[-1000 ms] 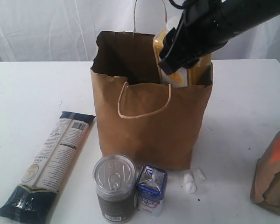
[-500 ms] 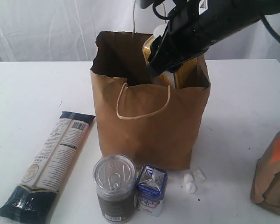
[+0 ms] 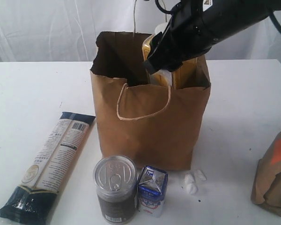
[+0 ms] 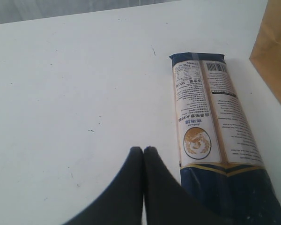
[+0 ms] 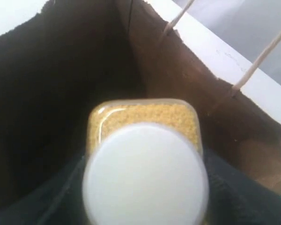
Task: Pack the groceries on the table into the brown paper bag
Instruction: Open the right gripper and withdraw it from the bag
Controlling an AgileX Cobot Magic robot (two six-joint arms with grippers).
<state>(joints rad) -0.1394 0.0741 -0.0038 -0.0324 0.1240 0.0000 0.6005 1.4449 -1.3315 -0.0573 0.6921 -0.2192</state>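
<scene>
The right hand [image 3: 160, 61] is pinching a clear yellow-grain bottle with a white cap [image 5: 145, 115] between its black fingers [image 5: 236, 199], holding it upright in the open mouth of the large crinkled brown paper bag [image 3: 150, 126], toward the side of the bag where the right arm is reaching in. The bag is standing upright on the wide white counter [image 3: 33, 93]. Just in front of the bag, a silver-topped can [image 3: 114, 187] and a small blue-white carton [image 3: 152, 190] are standing side by side. Left of the bag, a long navy-cream packet [image 3: 49, 164] is lying flat. Well right of the bag, a brown pouch with an orange label [image 3: 274, 173] is sitting. The left hand [image 4: 143, 151], fingers pressed together and gripping nothing, is hovering beside the packet's dark end.
</scene>
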